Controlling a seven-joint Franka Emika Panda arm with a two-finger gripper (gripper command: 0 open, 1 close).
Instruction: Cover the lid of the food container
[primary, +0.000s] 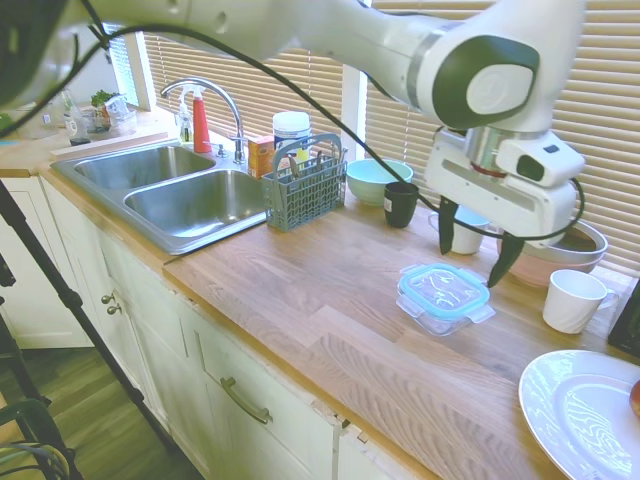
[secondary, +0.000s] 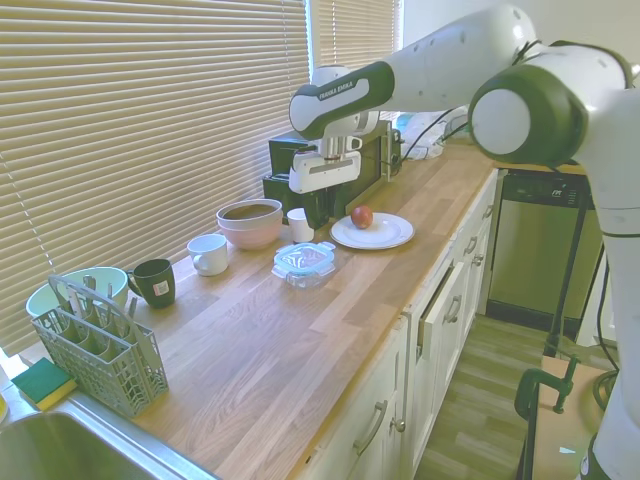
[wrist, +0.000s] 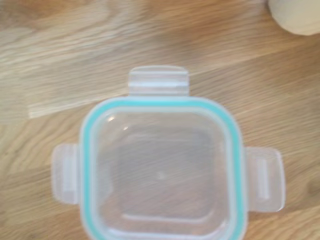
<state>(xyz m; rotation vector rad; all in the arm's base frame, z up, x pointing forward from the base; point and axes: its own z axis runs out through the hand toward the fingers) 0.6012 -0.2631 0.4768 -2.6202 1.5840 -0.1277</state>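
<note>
The clear lid with a teal rim lies flat on top of the small glass food container in the middle of the wooden counter. The wrist view looks straight down on the lid, with three of its snap tabs sticking out. In the second exterior view, lid and container sit in front of the pink bowl. My gripper hangs a little above the lid's far side. It is open, its dark fingers spread with nothing between them.
A white cup and a white plate stand right of the container, with an apple on the plate. Behind are stacked pink and grey bowls, another white cup, a black mug and a mint bowl. A cutlery basket and sink lie left.
</note>
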